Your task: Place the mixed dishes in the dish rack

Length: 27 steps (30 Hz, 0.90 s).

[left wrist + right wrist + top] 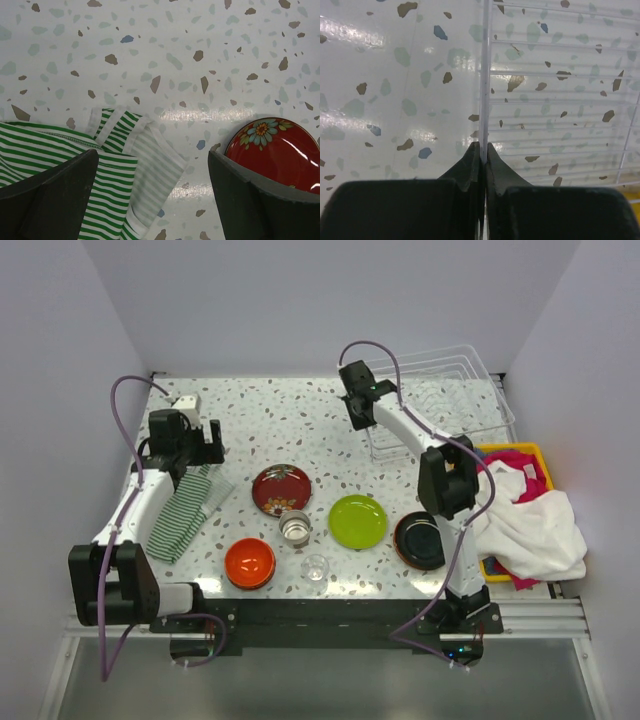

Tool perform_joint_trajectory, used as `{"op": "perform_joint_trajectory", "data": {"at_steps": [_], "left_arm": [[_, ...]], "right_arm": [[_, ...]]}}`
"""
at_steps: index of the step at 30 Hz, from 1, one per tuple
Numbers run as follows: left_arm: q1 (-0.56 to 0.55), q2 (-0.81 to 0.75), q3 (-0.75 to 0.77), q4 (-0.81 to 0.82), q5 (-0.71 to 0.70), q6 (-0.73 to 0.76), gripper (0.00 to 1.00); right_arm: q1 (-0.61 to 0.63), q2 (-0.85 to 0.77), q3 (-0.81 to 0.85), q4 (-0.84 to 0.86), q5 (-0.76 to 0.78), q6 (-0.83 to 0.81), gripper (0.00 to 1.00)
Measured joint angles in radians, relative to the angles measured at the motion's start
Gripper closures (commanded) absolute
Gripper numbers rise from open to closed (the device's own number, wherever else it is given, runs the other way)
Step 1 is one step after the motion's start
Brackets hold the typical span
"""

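The right gripper (483, 148) pinches the dish rack (485, 55) by its edge wire; the left gripper (152, 157) gapes above the striped cloth (115, 167).

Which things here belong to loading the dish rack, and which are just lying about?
Job: dish rack, red floral plate, lime green plate, black plate, orange bowl, steel cup, glass cup.
Lying about: green-striped cloth, yellow bin, white cloth.
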Motion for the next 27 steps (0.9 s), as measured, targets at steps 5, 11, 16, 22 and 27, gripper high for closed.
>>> {"op": "perform_joint_trajectory", "data": {"at_steps": [5, 11, 16, 22, 27], "left_arm": [[0.000, -0.030, -0.027, 0.002, -0.002, 0.001, 0.05], [0.000, -0.040, -0.035, -0.001, -0.008, 0.005, 0.05], [0.000, -0.055, -0.057, 0.003, -0.009, 0.026, 0.07], [0.000, -0.072, -0.105, 0.009, -0.005, 0.038, 0.08], [0.000, -0.073, -0.120, 0.010, -0.002, 0.051, 0.08]], "right_arm": [[-0.001, -0.060, -0.082, 0.001, -0.028, -0.039, 1.00], [0.016, -0.179, -0.208, -0.038, -0.143, -0.129, 1.00], [0.045, -0.278, -0.337, -0.069, -0.232, -0.241, 1.00], [0.052, -0.320, -0.388, -0.106, -0.321, -0.380, 1.00], [0.052, -0.351, -0.430, -0.116, -0.365, -0.471, 1.00]]}}
